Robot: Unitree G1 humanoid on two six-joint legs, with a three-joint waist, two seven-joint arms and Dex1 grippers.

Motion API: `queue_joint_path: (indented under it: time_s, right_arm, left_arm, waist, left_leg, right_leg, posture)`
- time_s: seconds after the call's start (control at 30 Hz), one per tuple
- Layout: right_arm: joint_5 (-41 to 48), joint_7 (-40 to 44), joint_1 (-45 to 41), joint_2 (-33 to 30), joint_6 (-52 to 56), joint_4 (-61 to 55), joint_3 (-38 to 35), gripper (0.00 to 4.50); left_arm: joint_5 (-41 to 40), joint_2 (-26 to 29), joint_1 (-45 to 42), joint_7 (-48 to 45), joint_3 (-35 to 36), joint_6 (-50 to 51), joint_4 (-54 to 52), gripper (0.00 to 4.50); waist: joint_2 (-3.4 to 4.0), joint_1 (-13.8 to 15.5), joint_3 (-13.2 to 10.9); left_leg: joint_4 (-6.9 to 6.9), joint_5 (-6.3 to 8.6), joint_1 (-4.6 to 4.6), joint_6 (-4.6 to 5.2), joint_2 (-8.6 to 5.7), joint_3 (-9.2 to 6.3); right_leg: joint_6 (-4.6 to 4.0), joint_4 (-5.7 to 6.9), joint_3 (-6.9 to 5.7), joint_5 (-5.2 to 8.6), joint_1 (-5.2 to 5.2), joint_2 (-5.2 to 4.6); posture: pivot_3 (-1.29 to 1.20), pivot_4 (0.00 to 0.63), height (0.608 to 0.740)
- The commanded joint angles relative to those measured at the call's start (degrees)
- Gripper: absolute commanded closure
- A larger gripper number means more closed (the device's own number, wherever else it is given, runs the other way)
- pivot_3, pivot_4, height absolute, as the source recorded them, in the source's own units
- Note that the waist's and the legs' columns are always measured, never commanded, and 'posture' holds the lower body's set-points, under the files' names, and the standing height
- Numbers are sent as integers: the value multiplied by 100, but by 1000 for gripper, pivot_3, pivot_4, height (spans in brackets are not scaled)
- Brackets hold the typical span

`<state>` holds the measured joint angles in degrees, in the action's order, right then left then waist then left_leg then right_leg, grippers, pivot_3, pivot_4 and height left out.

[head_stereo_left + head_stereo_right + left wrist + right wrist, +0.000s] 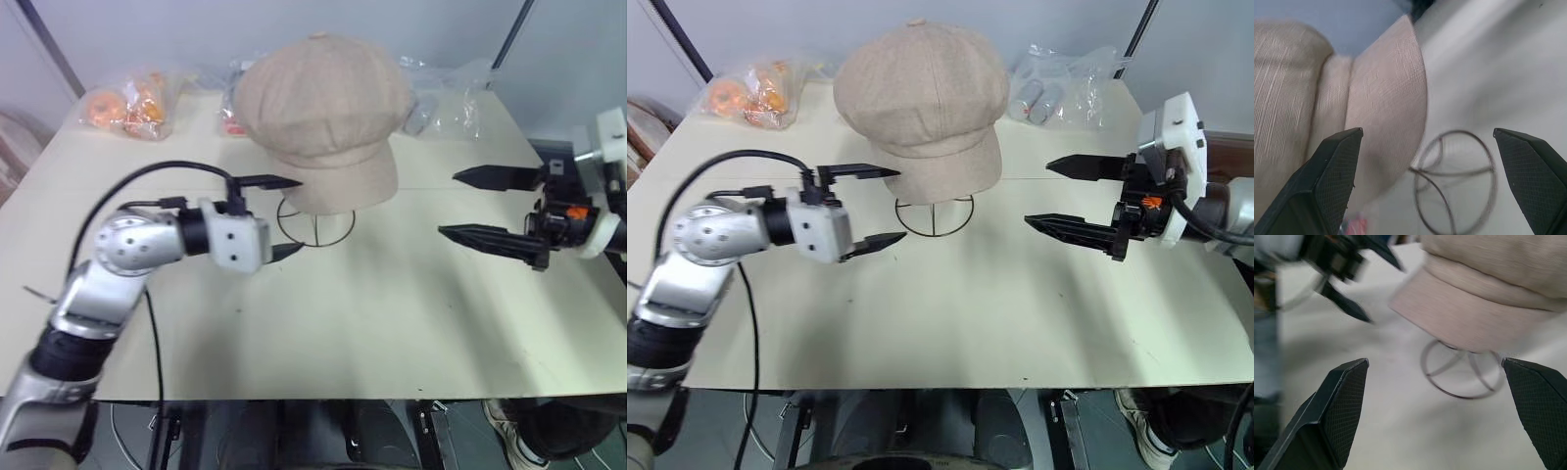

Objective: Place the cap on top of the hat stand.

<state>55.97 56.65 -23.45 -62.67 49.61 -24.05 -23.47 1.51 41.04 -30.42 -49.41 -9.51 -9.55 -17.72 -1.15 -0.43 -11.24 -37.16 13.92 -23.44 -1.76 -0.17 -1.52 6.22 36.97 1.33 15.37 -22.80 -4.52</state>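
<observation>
Our cap [921, 93] sits on the hat stand [935, 216]; both jaws gape empty beside it, and a stray brush could topple it.

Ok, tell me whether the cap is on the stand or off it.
On. The cap sits over the hat stand, hiding its head; only the round wire base shows beneath the brim. Both grippers' jaws stand open, clear of it.

You have a cream table [950, 323] carrying the hat stand [934, 215] on its round wire base, with clear plastic bags [1068, 88] and an orange-filled bag [749, 95] along the far edge.
</observation>
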Motion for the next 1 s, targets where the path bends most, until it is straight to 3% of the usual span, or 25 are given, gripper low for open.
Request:
queue_joint_path:
  time_s: [0.03, 0.3, 0.4, 0.63, 0.87, 1.0]
  right_arm:
    - [204, -39, -294, -185, 100, 41, -125, 40]
    - [-133, -28, -263, -248, -3, 103, -35, 40]
    - [-213, 13, -215, -250, -38, 95, -64, 0]
    - [-288, 148, -377, -327, -99, 314, -91, 0]
    - [-382, 308, -720, -357, -175, 602, 81, 0]
    - [-416, 349, -923, -335, -204, 681, 216, 0]
  left_arm:
    - [651, -388, -384, 504, -240, -515, 297, 0]
    - [1232, -806, -627, 981, -401, -1152, 847, 0]
    - [1196, -771, -632, 1026, -338, -1314, 980, 942]
    - [744, -608, -692, 1065, 2, -1879, 1420, 4394]
    - [-418, -174, -847, 300, 280, -2731, 2314, 4394]
    - [-579, -27, -910, -2, 267, -3183, 2691, 4394]
  waist:
    - [0, 3, 0]
    - [0, -27, 0]
    - [0, -15, 0]
    - [0, -11, 1]
    - [4, -18, 3]
    - [5, -19, 3]
  left_leg:
    - [0, 0, 0, 0, -1, 0]
    - [2, 2, 0, 2, 0, 3]
    - [2, 2, 0, 3, 1, 1]
    - [0, 1, 0, 2, 1, 0]
    - [0, 2, 3, 2, 1, 1]
    - [1, 2, 3, 2, 1, 3]
  right_leg:
    - [1, 0, 0, 0, 0, 0]
    - [5, 6, 0, -2, -8, 3]
    - [5, 8, -1, -2, -8, 3]
    - [6, 7, -1, -2, -6, 2]
    - [5, 7, -2, -2, -3, 0]
    - [5, 7, -2, -2, -5, 0]
  posture:
    - [0, 150, 740]
    - [0, 150, 740]
    - [0, 150, 740]
    - [0, 150, 740]
    - [0, 150, 740]
    - [0, 150, 740]
